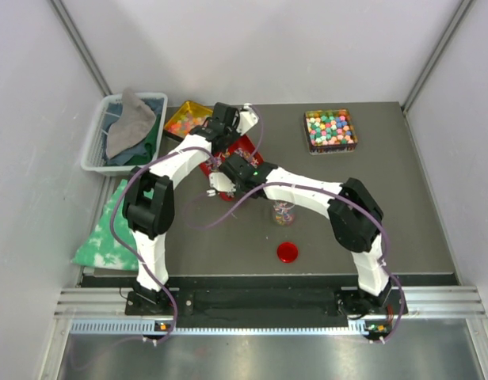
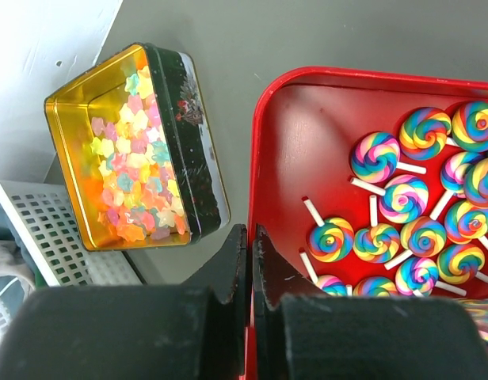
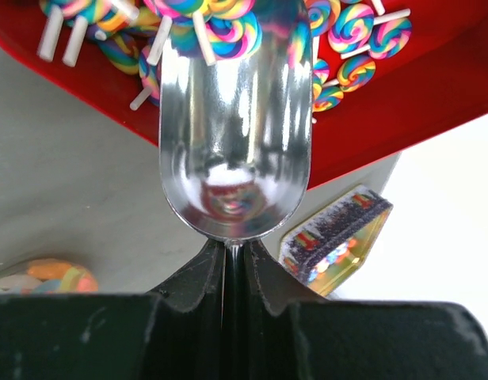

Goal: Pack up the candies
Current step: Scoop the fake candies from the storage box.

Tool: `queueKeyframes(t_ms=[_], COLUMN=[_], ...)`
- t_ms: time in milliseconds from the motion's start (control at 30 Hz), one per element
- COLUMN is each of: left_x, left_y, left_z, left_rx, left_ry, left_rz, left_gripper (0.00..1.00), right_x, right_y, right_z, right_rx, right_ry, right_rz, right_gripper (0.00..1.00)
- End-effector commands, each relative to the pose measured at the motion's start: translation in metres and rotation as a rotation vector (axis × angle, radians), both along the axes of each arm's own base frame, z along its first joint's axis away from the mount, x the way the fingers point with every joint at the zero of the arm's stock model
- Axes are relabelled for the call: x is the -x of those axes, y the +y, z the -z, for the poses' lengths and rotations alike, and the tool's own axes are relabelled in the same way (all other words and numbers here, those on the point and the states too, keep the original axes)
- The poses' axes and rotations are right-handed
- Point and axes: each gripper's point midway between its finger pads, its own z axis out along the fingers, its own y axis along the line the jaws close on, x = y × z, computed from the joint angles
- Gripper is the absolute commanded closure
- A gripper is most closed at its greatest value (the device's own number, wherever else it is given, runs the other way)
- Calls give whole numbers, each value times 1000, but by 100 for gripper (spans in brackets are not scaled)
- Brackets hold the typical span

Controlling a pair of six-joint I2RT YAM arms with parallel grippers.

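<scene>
Lying heaped toward the right of the red tray [image 2: 307, 134], the swirl lollipops [image 2: 402, 198] sit just ahead and to the right of the left gripper [image 2: 250, 253]. Its jaws are pinched tight on the tray's near rim. The right gripper [image 3: 234, 261] is clamped on the handle of a metal scoop [image 3: 232, 134], and the mouth of the bowl reaches the same lollipops. Star candies [image 2: 141, 158] fill a gold tin [image 2: 188, 142] just left of the tray. Round balls [image 1: 331, 131] fill a square tin [image 1: 355, 133] at the far right, well apart from both grippers. A jar [image 1: 284, 212] stands by the right arm, with a red lid [image 1: 288, 252] near it.
</scene>
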Motion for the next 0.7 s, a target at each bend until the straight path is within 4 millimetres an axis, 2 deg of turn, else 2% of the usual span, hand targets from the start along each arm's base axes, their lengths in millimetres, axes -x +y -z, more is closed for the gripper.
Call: queueKeyframes(t_ms=[0, 33, 100, 133, 167, 200, 367, 467, 500, 567, 600, 633, 667], left_x=[12, 12, 12, 12, 12, 12, 13, 14, 14, 14, 15, 15, 15], left_y=[-54, -55, -55, -54, -55, -54, -53, -54, -54, -54, -54, -54, -53], left_z=[-44, -45, -44, -44, -45, -44, -44, -44, -45, -46, -46, -46, -46], left_rx=[203, 206, 205, 207, 210, 209, 207, 208, 212, 214, 213, 214, 212], left_ry=[-63, -62, -61, -59, -62, -59, -57, -56, -56, -57, -58, -57, -58], left_rz=[53, 55, 55, 51, 54, 54, 52, 53, 52, 51, 50, 49, 49], left_gripper=[100, 100, 100, 100, 100, 100, 100, 100, 100, 100, 100, 100, 100], right_x=[54, 59, 51, 55, 50, 47, 46, 50, 53, 62, 59, 66, 67], right_y=[66, 72, 83, 66, 66, 65, 56, 56, 62, 63, 77, 72, 77], right_z=[27, 24, 16, 36, 29, 37, 38, 42, 39, 47, 36, 49, 47], right_rx=[-155, -185, -213, -125, -85, -73, 19, 19, -5, -46, -99, -93, -114], right_ry=[255, 287, 194, 122, 39, 2, -36, 22, 51, 138, 151, 221, 236], right_rz=[-79, -87, -111, -122, -208, -232, -314, -300, -296, -227, -197, -126, -111], right_gripper=[100, 100, 100, 100, 100, 100, 100, 100, 100, 100, 100, 100, 100])
